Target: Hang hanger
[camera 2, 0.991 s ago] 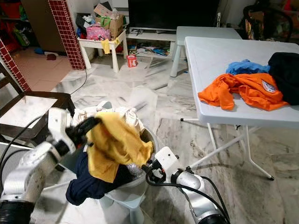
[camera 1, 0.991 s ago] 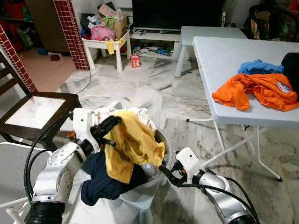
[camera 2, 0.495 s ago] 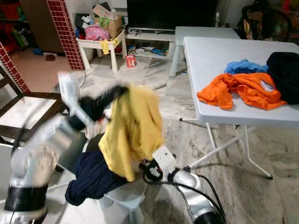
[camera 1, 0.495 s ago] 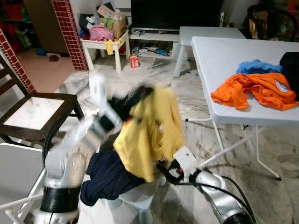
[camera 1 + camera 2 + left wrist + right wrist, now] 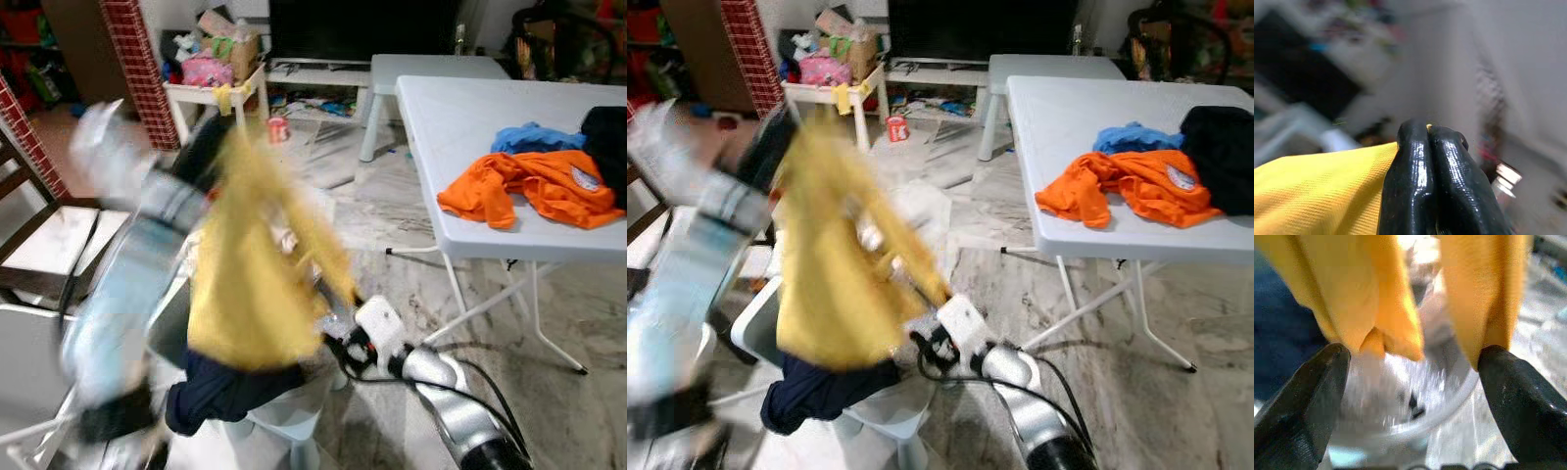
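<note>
My left arm is raised and blurred, and its gripper (image 5: 210,135) is shut on the top of a yellow garment (image 5: 250,284) that hangs down over the laundry basket (image 5: 294,401). In the left wrist view the black fingers (image 5: 1415,166) are pressed together on yellow cloth (image 5: 1317,191). A navy garment (image 5: 225,397) droops over the basket's front. My right gripper (image 5: 341,348) is low at the basket's right side, open, with the yellow cloth's (image 5: 1371,298) hem just above its spread fingertips (image 5: 1312,387).
A white folding table (image 5: 470,108) at right carries an orange garment (image 5: 529,191), a blue one (image 5: 534,137) and a dark one (image 5: 609,132). A dark wooden chair (image 5: 29,250) stands at left. A cluttered small white table (image 5: 220,88) and a red can (image 5: 277,127) lie beyond.
My left arm has risen straight up, lifting the yellow garment out of the basket until it hangs full length. The right gripper has stayed beside the basket.
</note>
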Available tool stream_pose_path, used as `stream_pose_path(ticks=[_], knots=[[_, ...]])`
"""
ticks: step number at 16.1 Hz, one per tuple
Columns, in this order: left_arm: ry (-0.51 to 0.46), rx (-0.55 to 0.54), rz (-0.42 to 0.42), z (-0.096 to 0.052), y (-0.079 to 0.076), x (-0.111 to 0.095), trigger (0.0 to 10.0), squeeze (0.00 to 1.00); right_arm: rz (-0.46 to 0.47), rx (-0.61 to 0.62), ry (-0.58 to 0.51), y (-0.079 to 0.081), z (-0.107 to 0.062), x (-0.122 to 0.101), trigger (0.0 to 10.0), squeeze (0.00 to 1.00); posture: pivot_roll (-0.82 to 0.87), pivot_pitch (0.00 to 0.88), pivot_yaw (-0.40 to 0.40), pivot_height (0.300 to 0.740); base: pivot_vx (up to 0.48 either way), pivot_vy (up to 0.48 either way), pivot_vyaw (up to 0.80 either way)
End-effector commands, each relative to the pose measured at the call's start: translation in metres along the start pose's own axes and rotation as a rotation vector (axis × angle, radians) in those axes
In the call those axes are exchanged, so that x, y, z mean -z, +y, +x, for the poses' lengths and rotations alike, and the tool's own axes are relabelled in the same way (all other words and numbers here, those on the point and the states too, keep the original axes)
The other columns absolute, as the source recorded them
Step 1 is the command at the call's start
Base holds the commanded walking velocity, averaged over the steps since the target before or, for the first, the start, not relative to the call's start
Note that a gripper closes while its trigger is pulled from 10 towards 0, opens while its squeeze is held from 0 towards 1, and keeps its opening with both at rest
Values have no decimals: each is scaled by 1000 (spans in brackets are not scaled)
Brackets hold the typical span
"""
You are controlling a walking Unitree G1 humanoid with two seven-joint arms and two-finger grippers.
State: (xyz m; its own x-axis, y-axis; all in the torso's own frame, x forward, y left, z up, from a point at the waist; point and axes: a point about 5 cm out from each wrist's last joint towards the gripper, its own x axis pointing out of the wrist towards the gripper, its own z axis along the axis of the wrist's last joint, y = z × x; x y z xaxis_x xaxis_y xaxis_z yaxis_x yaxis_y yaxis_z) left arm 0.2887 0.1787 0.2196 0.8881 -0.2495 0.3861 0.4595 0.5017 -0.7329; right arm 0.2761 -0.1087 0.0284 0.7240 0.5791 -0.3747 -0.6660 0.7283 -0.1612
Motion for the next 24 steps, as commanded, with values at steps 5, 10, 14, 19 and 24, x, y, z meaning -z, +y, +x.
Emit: stream_pose_path(ticks=[5,10,14,19,24], knots=[[133,-375,64,-73,78,40,0,0,-16,-20,53,-3,1,8,10000,0,10,0,-26,740,0,0,0],[214,-714,471,-95,127,33,0,0,-14,-21,52,1,1,10,10000,0,-4,0,-11,740,0,0,0],[170,-904,703,-106,143,14,0,0,-13,-19,56,3,-1,12,10000,0,-13,0,-4,740,0,0,0],[236,-752,811,-82,134,40,0,0,-14,-16,58,3,0,12,10000,0,-5,0,-8,740,0,0,0],[86,-293,900,18,57,44,0,0,-18,-6,58,4,4,11,10000,0,1,0,-5,740,0,0,0]])
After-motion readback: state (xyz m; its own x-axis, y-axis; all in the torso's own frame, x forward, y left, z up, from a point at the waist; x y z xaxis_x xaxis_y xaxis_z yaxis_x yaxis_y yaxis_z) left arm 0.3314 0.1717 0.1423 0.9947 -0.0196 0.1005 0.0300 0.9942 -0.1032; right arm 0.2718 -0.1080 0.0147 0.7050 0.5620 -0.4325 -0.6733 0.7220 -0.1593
